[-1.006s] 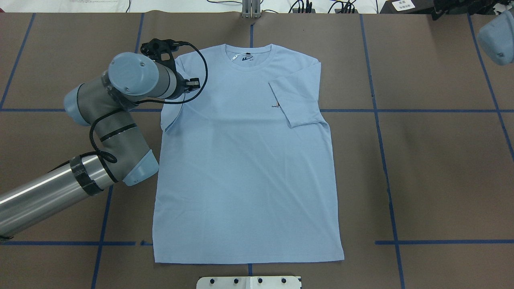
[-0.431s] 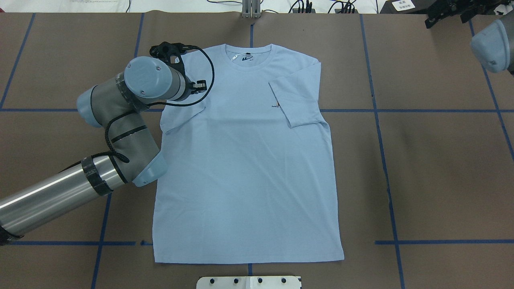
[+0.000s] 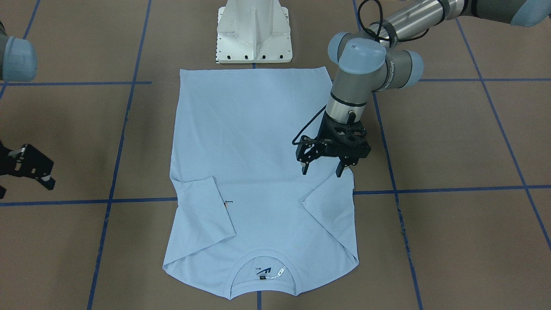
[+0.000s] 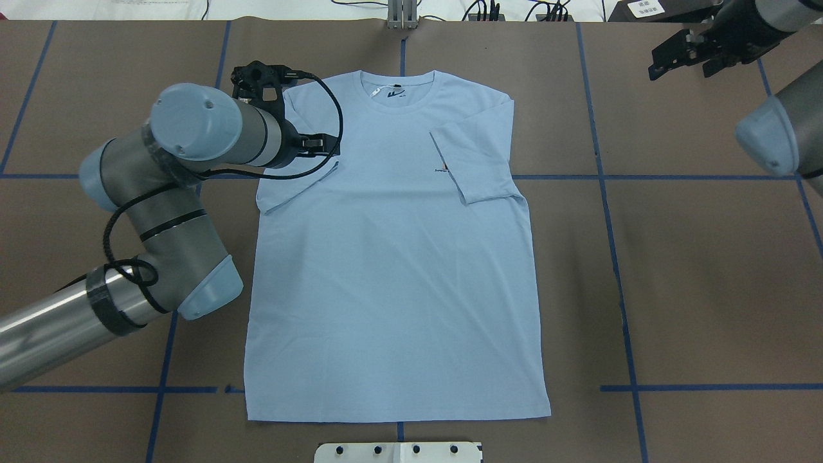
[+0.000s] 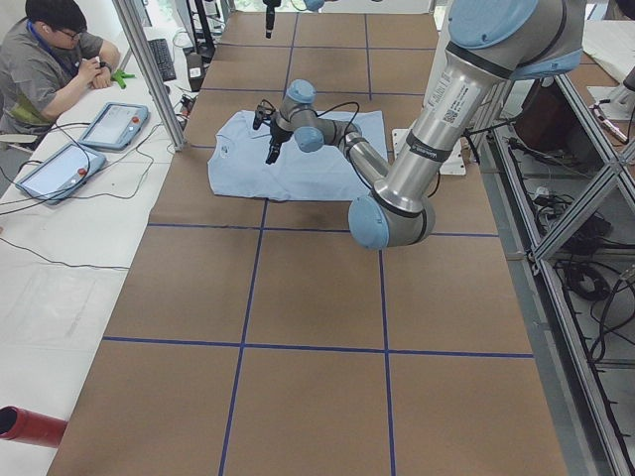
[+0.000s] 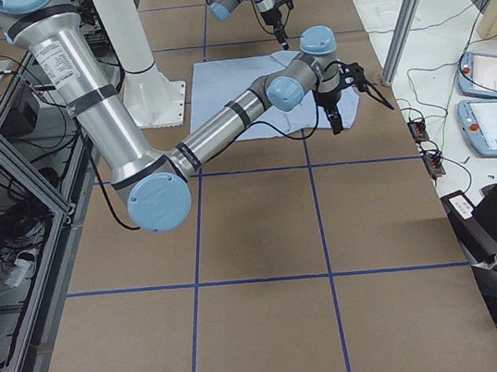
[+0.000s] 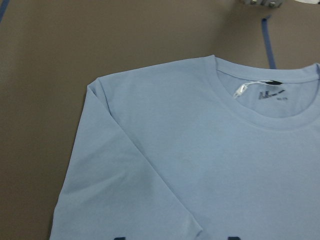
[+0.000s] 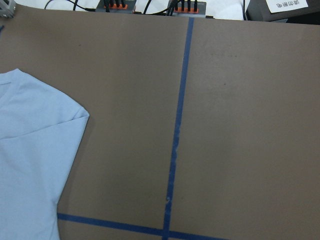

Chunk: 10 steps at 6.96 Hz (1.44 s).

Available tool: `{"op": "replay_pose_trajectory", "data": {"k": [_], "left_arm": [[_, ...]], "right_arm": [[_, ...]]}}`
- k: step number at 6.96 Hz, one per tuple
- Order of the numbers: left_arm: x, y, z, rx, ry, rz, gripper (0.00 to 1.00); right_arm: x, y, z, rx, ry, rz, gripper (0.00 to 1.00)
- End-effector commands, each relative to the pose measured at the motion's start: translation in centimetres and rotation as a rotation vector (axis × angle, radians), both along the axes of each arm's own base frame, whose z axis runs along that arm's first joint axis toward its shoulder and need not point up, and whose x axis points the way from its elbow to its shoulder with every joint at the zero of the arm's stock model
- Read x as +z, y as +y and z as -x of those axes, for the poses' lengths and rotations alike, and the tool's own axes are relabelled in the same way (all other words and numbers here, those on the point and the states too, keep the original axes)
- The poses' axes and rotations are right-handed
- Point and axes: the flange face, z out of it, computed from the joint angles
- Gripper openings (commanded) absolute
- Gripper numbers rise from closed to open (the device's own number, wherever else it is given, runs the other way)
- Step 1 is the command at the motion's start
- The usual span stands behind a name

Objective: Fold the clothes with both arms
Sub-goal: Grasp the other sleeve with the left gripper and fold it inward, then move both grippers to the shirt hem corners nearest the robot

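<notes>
1. Across the middle of the table (image 4: 707,276), the light blue T-shirt (image 4: 398,276) lies flat and front up. Its collar (image 4: 397,90) is on the side away from the robot and its hem is next to the white pedestal base (image 3: 254,34). This leaves one long side open to each arm.
2. Both sleeves lie turned in over the body. The right sleeve (image 4: 472,161) partly covers the chest print (image 4: 442,168), and the left sleeve (image 3: 335,215) forms a slanted flap. The sleeve step looks done to me, while the body is not yet folded.
3. The left gripper (image 3: 322,171) points down over the shirt's left edge, just beside that slanted flap. Its jaws are apart and it holds nothing (its wrist camera shows two separate dark tips at the bottom edge, with shoulder and collar beyond). Being free of the cloth probably keeps it from dragging the flap out of place.
4. The right gripper (image 4: 681,67) is well apart from the shirt, over bare table beyond the right shoulder, with its jaws spread and empty. Its wrist camera sees a corner of the shirt, blue tape (image 4: 707,177), and cables and a black box at the table's far edge. I judge it is coming in and down toward the shirt for the next fold.
5. Farther out, a person (image 5: 50,69) sits at a side bench with tablets (image 5: 114,124).
</notes>
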Motion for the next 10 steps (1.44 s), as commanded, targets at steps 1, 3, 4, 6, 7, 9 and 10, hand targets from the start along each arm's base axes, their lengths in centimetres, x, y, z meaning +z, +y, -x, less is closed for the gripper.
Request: {"op": "replay_pose_trajectory", "data": {"k": [1,3,4,6,7,9,10], "left_arm": [[-0.9,6.7,3.4,0.076,0.054,-0.023,1.00],[1.1,13.0,3.7,0.093,0.106,0.081,1.00],[1.7,17.8,4.5,0.104,0.111,0.079,1.00],[4.0,26.6,2.6,0.089,0.123,0.209,1.00],[5.8,29.9,1.0,0.071,0.109,0.281,0.85],[8.8,35.0,-1.4,0.042,0.048,0.353,0.71],[9.1,35.8,-2.1,0.043,-0.004,0.361,0.71]], "right_arm": [[-1.5,11.6,6.3,0.116,-0.073,0.069,1.00],[-3.2,24.4,12.0,0.204,-0.113,0.163,1.00],[-2.7,29.7,15.4,0.237,-0.103,0.176,1.00],[-1.4,37.6,19.0,0.288,-0.178,0.176,0.97],[-0.8,39.1,19.4,0.291,-0.187,0.177,0.95],[-0.6,39.7,19.7,0.293,-0.184,0.160,0.97],[-0.6,39.8,19.9,0.291,-0.182,0.159,0.97]]}}
